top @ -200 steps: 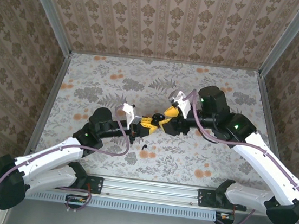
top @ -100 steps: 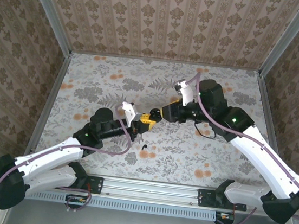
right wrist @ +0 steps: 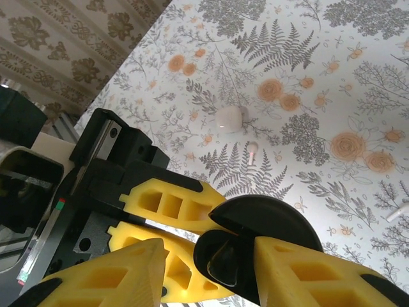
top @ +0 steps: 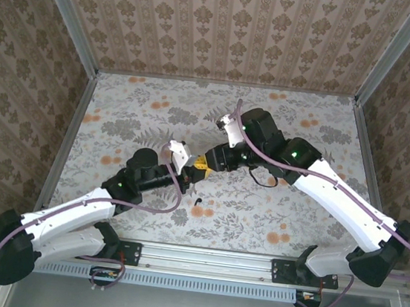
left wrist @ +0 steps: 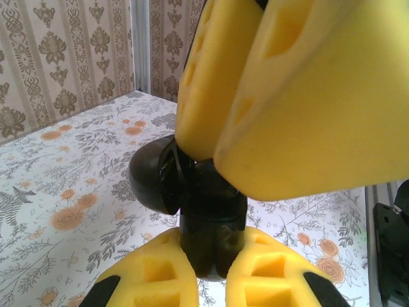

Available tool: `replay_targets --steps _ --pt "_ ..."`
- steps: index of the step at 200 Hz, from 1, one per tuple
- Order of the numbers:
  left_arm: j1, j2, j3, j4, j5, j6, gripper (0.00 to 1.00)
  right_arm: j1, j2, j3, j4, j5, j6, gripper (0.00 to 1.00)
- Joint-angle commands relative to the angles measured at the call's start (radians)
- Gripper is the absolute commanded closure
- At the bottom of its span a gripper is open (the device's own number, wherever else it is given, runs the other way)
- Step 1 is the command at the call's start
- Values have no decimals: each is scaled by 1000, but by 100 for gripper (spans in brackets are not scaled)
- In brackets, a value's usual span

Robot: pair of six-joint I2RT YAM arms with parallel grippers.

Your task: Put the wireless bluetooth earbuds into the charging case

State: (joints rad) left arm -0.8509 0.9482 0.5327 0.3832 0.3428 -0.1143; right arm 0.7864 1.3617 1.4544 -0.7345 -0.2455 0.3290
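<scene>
Lying loose on the bench point(top: 283, 126), just on the near side of the charging case point(left wrist: 208, 217), is one tiny black earbud point(top: 197, 200), so the task looks to be in its loading stage with at least this piece not yet in. At the case itself, the left pincer point(left wrist: 211, 256) is clenched on the lower body and seems to hold it clear of the bench. The right pincer point(right wrist: 208, 252) straddles the case's upper end from the opposite side, and I cannot tell whether it is actually clamped there. The lid point(left wrist: 152, 182) stands hinged open, but yellow fingers hide the sockets, so whether anything sits inside is unclear. The next move probably calls for the left pincer to keep the case steady while the right one frees itself and makes a fine, well-aimed pinch on the earbud. Beyond the case lie a few small pale pieces point(right wrist: 229, 118) that I cannot identify.
</scene>
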Motion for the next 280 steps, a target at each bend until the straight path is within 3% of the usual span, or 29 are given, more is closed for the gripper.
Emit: replay_targets --steps 1,88,135,167,280 --pt "-7 4 43 3 1 27 100 9 16 30 -53 47 -10 58" --pt "-7 -3 33 7 -12 31 100 23 37 27 -75 69 -41 63" --pt "-7 -8 25 7 -17 31 100 26 54 31 -64 61 -50 78" --pt "-5 -13 15 5 -21 33 100 27 36 22 -36 73 -52 82" --pt "-8 -27 3 3 -31 41 100 26 -29 7 4 117 -36 86"
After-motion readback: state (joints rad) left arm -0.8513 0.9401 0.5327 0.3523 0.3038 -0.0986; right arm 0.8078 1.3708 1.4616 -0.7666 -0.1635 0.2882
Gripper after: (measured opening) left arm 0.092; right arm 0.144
